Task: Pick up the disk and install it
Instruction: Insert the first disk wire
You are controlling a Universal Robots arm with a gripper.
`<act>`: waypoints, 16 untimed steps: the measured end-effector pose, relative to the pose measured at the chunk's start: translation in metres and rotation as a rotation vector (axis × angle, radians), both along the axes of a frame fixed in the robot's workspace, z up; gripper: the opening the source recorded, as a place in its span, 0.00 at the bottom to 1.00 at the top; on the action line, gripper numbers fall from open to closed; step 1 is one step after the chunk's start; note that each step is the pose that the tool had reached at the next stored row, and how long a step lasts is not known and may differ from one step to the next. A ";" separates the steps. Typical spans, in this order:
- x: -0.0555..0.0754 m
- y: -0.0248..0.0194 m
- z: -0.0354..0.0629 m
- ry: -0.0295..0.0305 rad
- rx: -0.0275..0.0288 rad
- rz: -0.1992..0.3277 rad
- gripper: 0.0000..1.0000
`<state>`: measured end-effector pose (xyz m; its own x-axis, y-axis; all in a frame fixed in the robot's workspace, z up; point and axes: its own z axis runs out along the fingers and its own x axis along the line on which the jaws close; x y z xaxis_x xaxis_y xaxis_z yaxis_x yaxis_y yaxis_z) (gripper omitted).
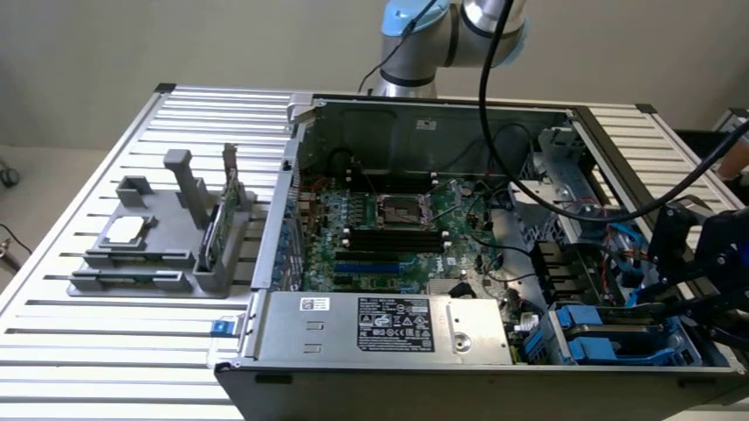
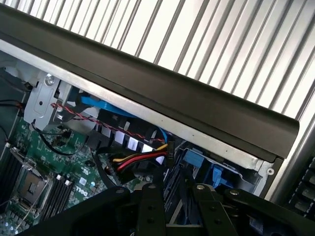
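Bright even light, soft shadows, glare on slatted table (image 2: 211, 44)

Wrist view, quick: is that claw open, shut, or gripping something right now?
Gripper: part open, gripping nothing; it hangs above the blue drive bay in the computer case.

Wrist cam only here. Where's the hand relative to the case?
Observer: The hand is at the case's end on the exterior view's right, near the blue carriers.
Operator: Anything on the table outside the case?
Observer: A grey tray at the exterior view's left, with a small silver chip on it.
Operator: What runs along the case's edge nearest the exterior camera?
Observer: A long grey box with a black-and-white label.
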<state>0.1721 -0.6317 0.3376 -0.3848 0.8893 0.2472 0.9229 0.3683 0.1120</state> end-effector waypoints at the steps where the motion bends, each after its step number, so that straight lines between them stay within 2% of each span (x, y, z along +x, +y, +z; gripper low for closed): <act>1: 0.000 0.0000 -0.0004 0.0000 0.0010 -0.002 0.28; 7: 0.000 0.0000 -0.0021 0.0000 0.0079 -0.011 0.28; 12: 0.000 0.0001 -0.0025 0.0001 0.0170 -0.014 0.28; 16: 0.000 0.0001 -0.0028 0.0001 0.0199 -0.015 0.28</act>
<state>0.1720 -0.6316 0.3348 -0.3710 0.8900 0.2649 0.9285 0.3516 0.1191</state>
